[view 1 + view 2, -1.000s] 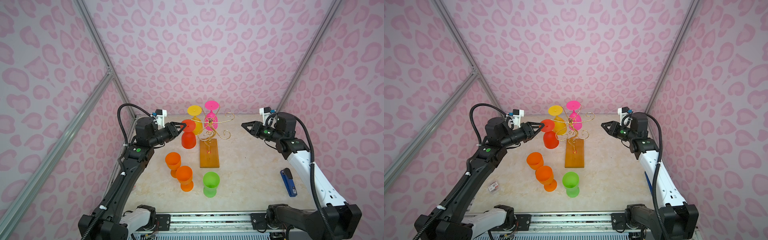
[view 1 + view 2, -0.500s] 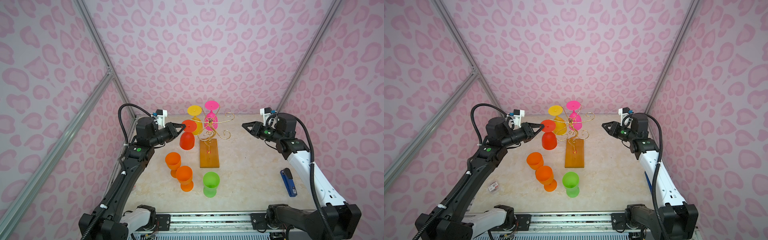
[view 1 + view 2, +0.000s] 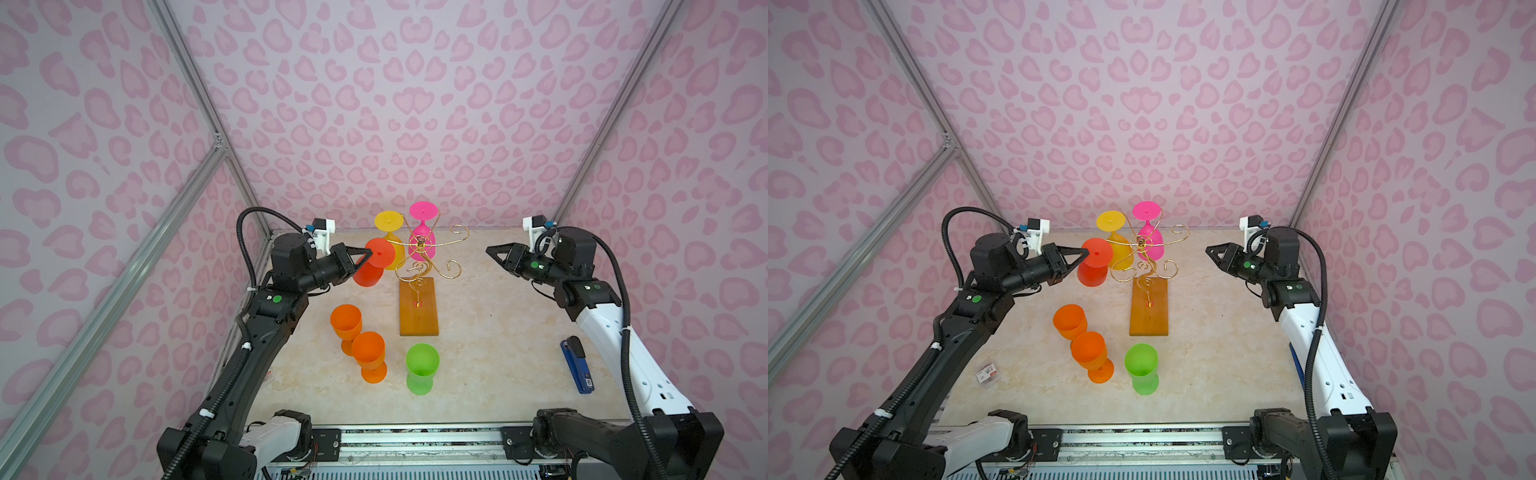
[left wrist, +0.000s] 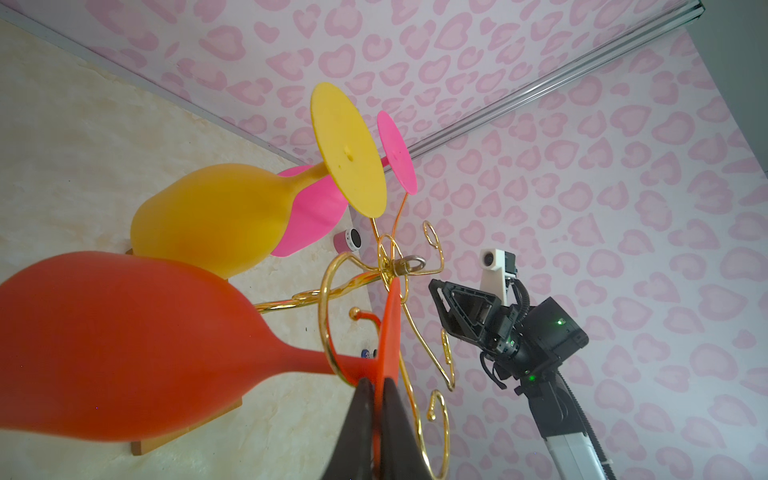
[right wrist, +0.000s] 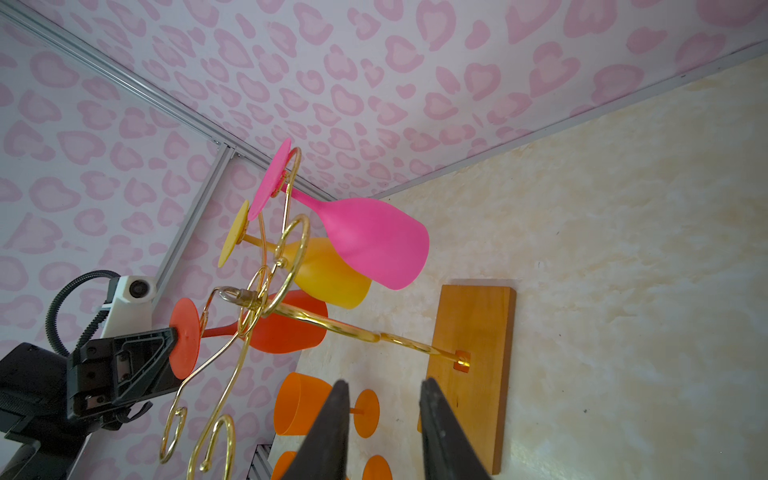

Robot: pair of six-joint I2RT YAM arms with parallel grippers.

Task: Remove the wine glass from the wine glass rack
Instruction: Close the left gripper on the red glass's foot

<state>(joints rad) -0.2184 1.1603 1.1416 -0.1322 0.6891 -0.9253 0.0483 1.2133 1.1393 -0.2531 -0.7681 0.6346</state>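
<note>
Marbled desk [image 3: 498, 353] carries your gold wine glass rack [image 3: 419, 309] (wooden base, scroll arms); the red wine glass [image 3: 368, 274] hangs upside down in a left-side curl, your left jaws pinching its foot's rim. Your right jaws stand spread, well apart from the rack, empty.

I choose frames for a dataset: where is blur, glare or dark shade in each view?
In both top views: even light, faint shadows, all sharp. Left wrist view: the near red plastic wine glass is a little soft. Right wrist view: the thin gold wire rack glints, the right gripper is dark and soft.
</note>
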